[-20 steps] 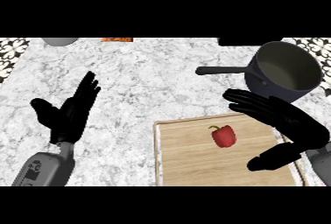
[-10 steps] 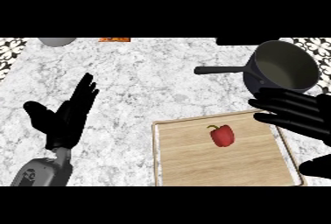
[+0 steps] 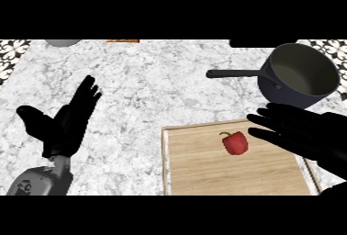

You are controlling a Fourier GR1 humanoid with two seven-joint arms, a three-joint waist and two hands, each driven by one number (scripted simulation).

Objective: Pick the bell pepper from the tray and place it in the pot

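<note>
Your red bell pepper (image 3: 235,142) is lying on the wooden tray (image 3: 203,174), up near the tray's 12 o'clock edge, and your right hand (image 3: 308,131) sits just off the pepper's 3 o'clock with straight, spread fingers pointing toward 9 o'clock, not touching it. The dark saucepan (image 3: 301,75) stands on the marble counter (image 3: 156,87) at about 1 o'clock from the pepper, handle sticking out toward 9 o'clock. Your left hand (image 3: 64,124) is resting open way over at the pepper's 9 o'clock, fingers together pointing to 12 o'clock, thumb splayed out.
</note>
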